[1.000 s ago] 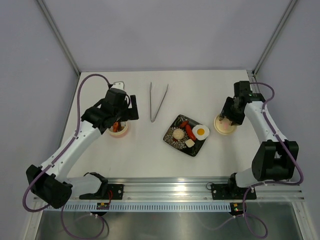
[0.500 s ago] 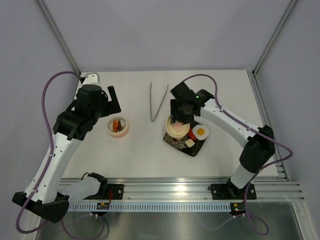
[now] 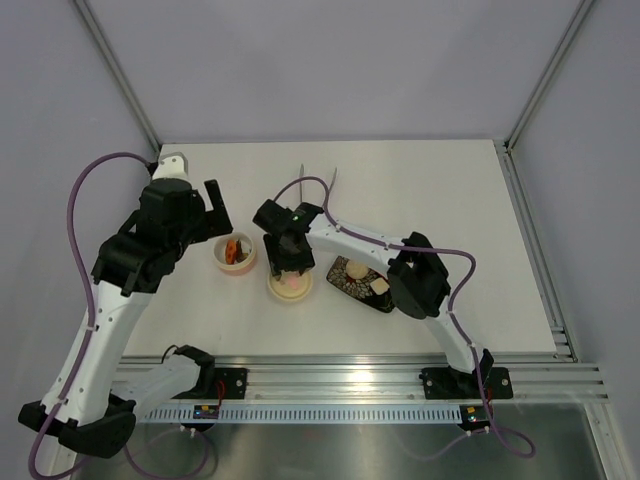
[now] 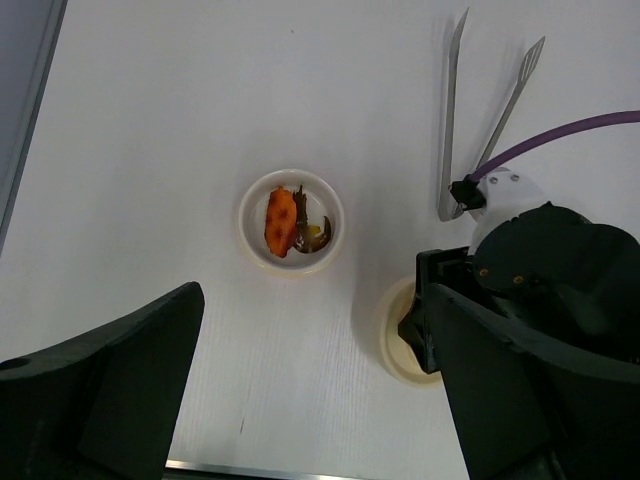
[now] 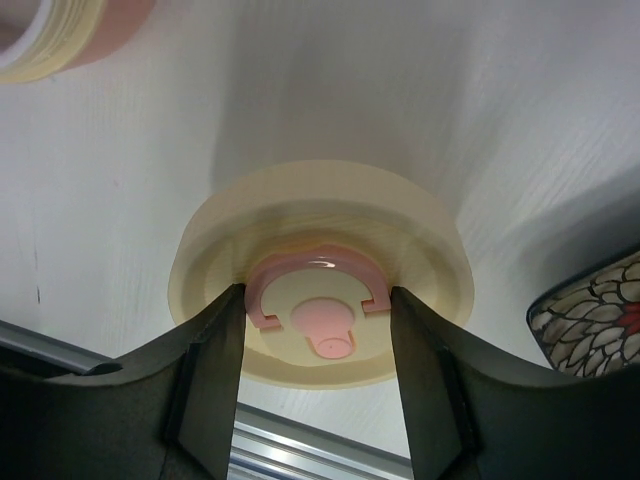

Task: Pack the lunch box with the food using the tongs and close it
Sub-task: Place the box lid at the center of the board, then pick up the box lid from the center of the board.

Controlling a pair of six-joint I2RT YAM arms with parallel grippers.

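The lunch box [image 3: 234, 254] is a small round cream tub left of centre, and it holds an orange carrot [image 4: 281, 220] and brown bits. Its lid [image 3: 290, 286], cream with a pink ring, hangs just right of the tub. My right gripper [image 5: 318, 340] is shut on that pink ring. My left gripper [image 4: 320, 400] stands open high above the tub with nothing in it. The tongs [image 4: 451, 110] lie at the back, partly behind the right arm. A pale bun [image 3: 357, 268] and a pale cube [image 3: 380, 286] show on the black plate [image 3: 345, 285].
The right arm stretches across the middle, covering part of the plate. Its purple cable [image 4: 560, 135] loops over the tongs. The metal rail [image 3: 330, 380] runs along the table's near edge.
My right arm has carried the lid from the far right, over the plate, to just right of the tub. My left arm has lifted up and back off the tub.
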